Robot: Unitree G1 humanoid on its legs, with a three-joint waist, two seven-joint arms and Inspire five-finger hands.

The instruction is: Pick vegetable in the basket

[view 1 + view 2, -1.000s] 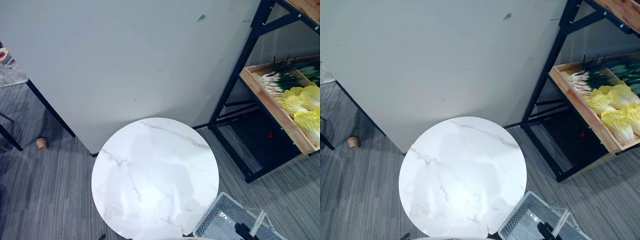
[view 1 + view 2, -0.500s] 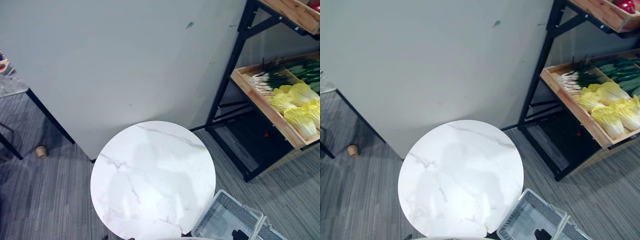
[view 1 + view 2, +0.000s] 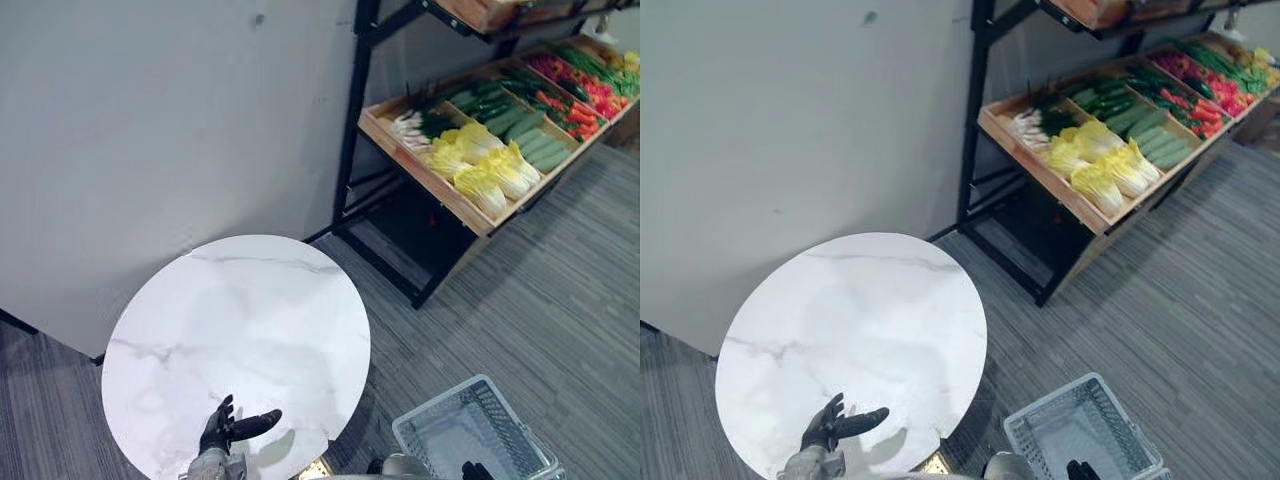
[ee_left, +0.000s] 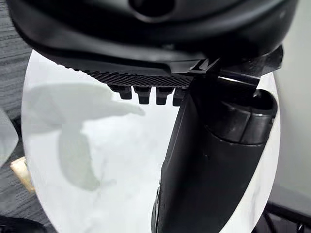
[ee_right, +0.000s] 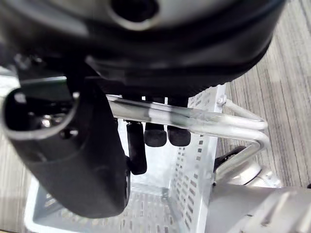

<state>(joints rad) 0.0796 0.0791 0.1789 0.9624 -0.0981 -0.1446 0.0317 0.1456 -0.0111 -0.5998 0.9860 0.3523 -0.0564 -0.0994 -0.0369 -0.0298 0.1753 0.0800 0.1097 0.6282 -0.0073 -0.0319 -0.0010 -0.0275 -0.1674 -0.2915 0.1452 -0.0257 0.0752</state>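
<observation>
A grey mesh basket (image 3: 437,402) hangs empty at the lower right, above the carpet. My right hand (image 5: 154,137) is curled round its metal handle (image 5: 204,120), and the hand's tip peeks in by the basket (image 3: 470,468). My left hand (image 3: 227,428) hovers open over the near edge of the round white marble table (image 3: 240,320), fingers spread, holding nothing; its thumb (image 4: 209,165) stands over the tabletop. The vegetables lie on a slanted wooden shelf tray (image 3: 412,162) at the upper right: yellow cabbages (image 3: 482,168), spring onions (image 3: 408,123), cucumbers (image 3: 512,116), carrots (image 3: 566,100).
A black metal rack (image 3: 352,110) carries the trays, with a lower frame (image 3: 400,275) reaching onto the carpet. A large grey board (image 3: 170,130) stands behind the table. Grey carpet (image 3: 540,300) lies between the table, basket and rack.
The whole view has swung to the right, bringing more of the vegetable rack into sight. My left hand has come into view over the table's near edge. The basket stays at the lower right.
</observation>
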